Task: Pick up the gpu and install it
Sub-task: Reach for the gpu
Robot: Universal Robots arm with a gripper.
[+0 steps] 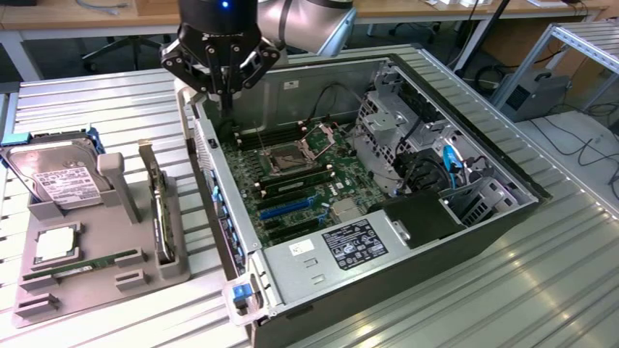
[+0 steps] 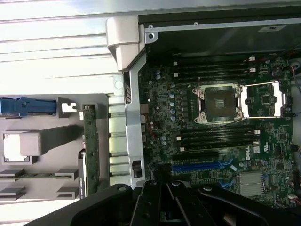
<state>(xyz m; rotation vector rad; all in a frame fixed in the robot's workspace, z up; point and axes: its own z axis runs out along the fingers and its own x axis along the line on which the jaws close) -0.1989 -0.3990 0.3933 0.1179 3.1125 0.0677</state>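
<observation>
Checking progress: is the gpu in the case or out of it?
Out. The gpu stands on edge in the grey tray beside the open case, apart from the gripper.

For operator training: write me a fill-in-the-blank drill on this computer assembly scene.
1. The fingers are ____ and hold nothing.
2. The graphics card stands on edge in the gray holder, outside the computer ____.
3. The hard drive in that holder carries a ____ label.
Missing words: shut; case; white.

Arm overhead, wrist vertical; pincer [image 1: 225, 90] pointing straight down, fingers pressed together.
</observation>
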